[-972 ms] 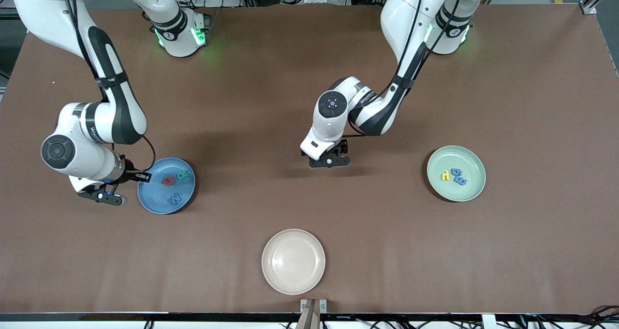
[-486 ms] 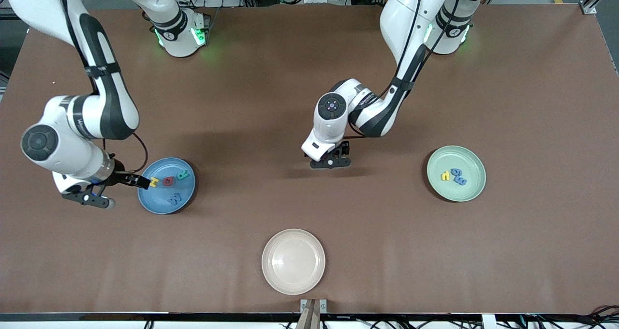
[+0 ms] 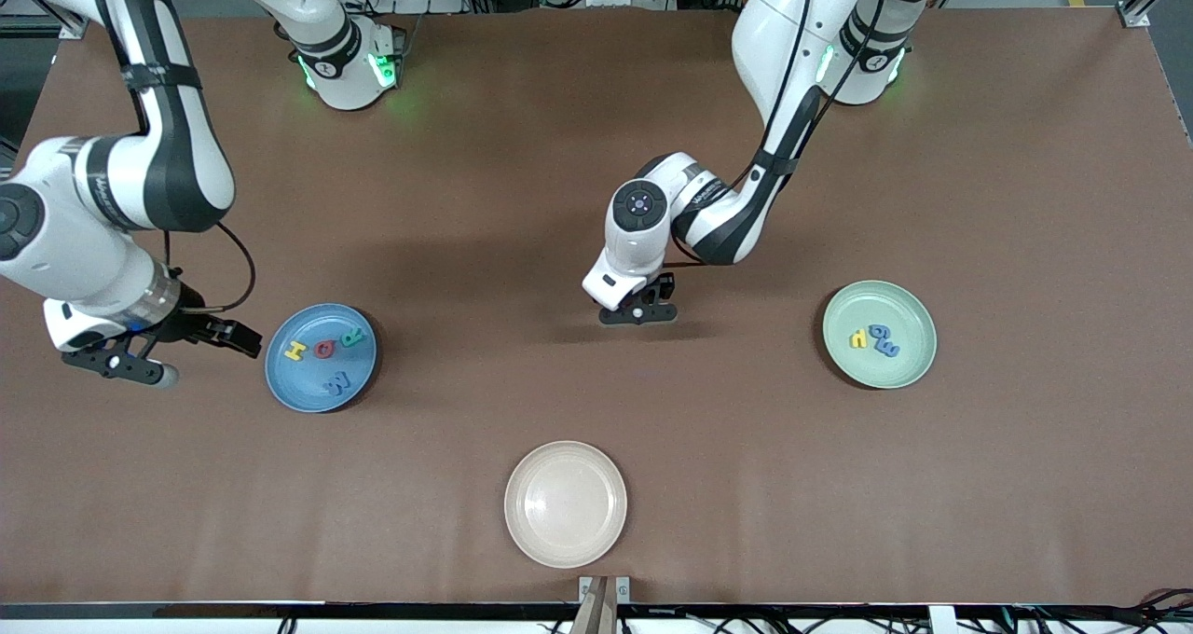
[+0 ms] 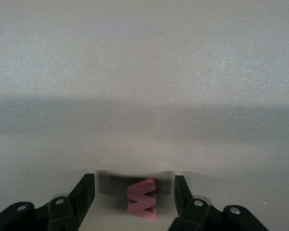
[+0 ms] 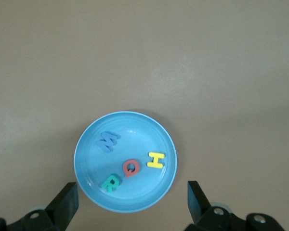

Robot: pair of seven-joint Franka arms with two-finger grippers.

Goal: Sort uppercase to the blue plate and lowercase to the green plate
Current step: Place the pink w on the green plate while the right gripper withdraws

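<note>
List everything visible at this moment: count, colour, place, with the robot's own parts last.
blue plate: one, medium blue, toward the right arm's end of the table.
uppercase letters: four, yellow, red, green, blue, on the blue plate.
green plate: one, pale green, toward the left arm's end.
lowercase letters: three, one yellow and two blue, on the green plate.
red w: one, on the table mid-way between the plates, between the left pincer's fingers.
beige plate: one, empty, nearest the front camera.
left pincer: down at the table, fingers either side of the red w.
right pincer: open, beside the blue plate.
</note>
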